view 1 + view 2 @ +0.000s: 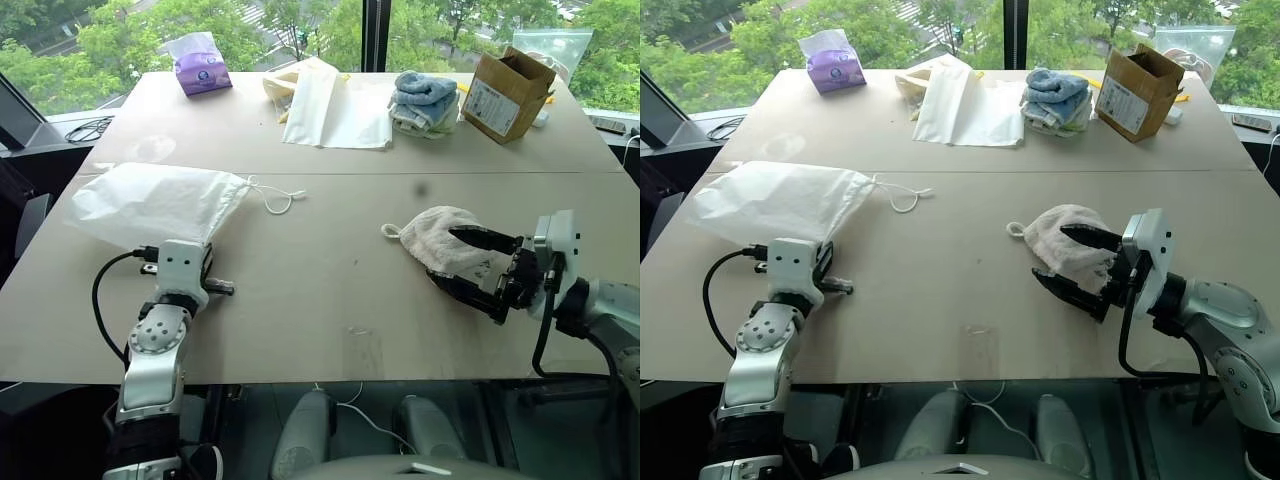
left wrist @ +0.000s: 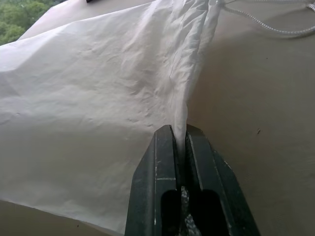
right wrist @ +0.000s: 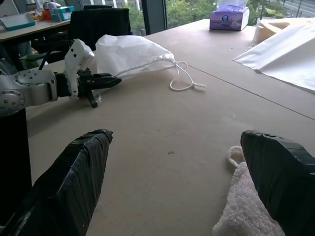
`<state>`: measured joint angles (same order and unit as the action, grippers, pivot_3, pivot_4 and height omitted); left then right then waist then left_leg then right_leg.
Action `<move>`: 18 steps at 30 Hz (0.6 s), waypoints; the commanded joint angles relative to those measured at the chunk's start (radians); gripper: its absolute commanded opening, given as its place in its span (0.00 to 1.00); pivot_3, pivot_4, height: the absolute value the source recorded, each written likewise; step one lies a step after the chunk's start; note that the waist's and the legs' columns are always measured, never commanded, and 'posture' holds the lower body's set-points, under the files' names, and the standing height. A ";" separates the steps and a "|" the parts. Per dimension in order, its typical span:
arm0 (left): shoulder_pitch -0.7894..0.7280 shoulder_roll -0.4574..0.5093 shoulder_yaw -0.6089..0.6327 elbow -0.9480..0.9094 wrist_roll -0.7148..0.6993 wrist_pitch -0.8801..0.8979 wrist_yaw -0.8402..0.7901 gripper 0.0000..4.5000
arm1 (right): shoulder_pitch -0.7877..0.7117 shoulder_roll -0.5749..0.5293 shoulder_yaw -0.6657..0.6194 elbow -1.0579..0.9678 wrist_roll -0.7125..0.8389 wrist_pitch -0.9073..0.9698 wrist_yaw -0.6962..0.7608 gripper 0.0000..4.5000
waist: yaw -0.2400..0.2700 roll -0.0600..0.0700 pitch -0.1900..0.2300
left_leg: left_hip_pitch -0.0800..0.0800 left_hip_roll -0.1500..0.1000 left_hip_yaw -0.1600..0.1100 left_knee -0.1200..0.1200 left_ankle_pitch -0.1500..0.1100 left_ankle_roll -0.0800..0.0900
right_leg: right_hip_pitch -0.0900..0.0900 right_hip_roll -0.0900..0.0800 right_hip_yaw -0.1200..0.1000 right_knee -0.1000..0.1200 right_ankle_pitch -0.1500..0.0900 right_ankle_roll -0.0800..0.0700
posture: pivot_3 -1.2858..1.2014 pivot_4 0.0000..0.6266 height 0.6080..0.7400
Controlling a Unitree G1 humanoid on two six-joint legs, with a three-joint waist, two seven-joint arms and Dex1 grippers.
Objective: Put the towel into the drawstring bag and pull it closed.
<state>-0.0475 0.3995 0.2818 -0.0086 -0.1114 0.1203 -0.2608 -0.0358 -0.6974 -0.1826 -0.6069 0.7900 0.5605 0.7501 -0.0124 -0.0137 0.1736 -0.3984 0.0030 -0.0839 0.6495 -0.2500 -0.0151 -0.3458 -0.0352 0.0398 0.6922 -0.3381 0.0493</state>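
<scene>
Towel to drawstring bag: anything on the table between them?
Nothing visible. Bare table lies between the towel and the drawstring bag; only the bag's cord loop trails toward it. The bag's gathered mouth isn't open yet.

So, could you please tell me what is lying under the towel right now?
The towel rests on the bare table, with the right end effector open around it. Whatever lies beneath the cloth itself is covered.
</scene>
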 commanded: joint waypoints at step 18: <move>-0.155 -0.031 0.239 -0.158 -1.362 0.809 0.009 0.01 | -0.027 0.030 -0.007 -0.010 -0.022 -0.024 -0.039 1.00 | -0.003 -0.001 0.000 | 0.000 0.000 0.000 0.001 0.000 0.000 | 0.000 0.000 0.000 0.001 0.000 0.000 | 0.52 0.24 1.00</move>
<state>-0.1929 0.3516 0.5095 -0.1331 -1.3910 0.9014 -0.2615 -0.0532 -0.6691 -0.1815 -0.5880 0.7644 0.5510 0.7144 -0.0152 -0.0143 0.1739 -0.3983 0.0031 -0.0842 0.6508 -0.2498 -0.0154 -0.3456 -0.0348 0.0397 0.6931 -0.3381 0.0494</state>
